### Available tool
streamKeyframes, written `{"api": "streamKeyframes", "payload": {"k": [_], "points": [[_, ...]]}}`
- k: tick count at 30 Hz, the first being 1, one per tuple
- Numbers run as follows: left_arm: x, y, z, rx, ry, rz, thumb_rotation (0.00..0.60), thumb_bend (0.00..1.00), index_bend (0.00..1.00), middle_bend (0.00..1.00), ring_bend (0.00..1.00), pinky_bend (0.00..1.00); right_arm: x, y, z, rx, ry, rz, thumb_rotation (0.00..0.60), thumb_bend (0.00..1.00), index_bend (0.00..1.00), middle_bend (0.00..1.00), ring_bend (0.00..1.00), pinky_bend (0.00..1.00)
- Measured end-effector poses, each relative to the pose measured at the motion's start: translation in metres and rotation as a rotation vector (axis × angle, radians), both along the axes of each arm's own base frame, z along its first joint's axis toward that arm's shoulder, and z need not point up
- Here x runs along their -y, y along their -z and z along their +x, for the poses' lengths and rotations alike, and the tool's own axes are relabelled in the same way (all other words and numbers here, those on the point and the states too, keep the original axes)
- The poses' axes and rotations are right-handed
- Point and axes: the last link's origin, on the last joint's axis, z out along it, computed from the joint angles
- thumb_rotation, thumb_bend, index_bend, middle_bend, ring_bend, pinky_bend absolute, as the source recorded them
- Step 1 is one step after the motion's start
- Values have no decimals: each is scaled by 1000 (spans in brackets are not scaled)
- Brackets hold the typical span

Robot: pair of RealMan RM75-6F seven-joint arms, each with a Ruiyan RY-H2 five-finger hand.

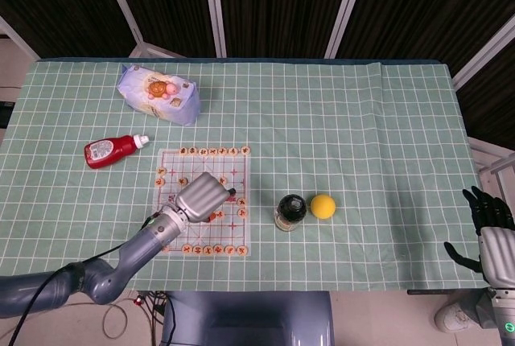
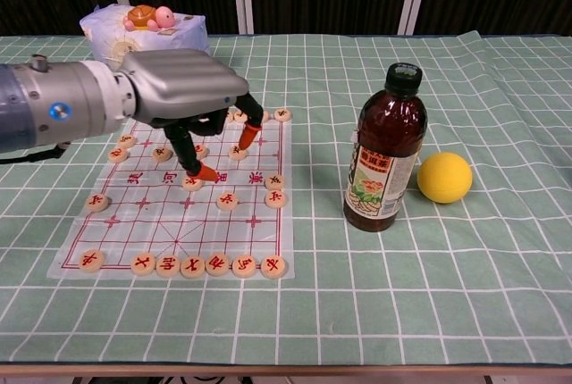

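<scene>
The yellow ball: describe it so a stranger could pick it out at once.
On the green checked tablecloth, look right of the Chinese chess board to the dark drink bottle. The yellow ball sits just to the bottle's right, the only round, plain yellow thing there.

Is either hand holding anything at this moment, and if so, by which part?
Nothing is held. The left hand hovers over the chess board, fingers pointing down among the pieces, none visibly pinched. The right hand hangs off the table edge, fingers apart.
</scene>
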Motion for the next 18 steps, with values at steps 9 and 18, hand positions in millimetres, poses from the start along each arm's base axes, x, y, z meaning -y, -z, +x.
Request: {"api": "streamKeyframes", "payload": {"k": [9,18], "points": [[-14,25,30,-94,85,-35,600,142,505,1000,1000,1000,0,-1,0,14,1,-3,600,270,0,0,0,0],[-13,47,38,-160,118,-76,600,142,525,1000,1000,1000,1,-1,-1,23,4,-7,600,270,0,0,0,0]]}}
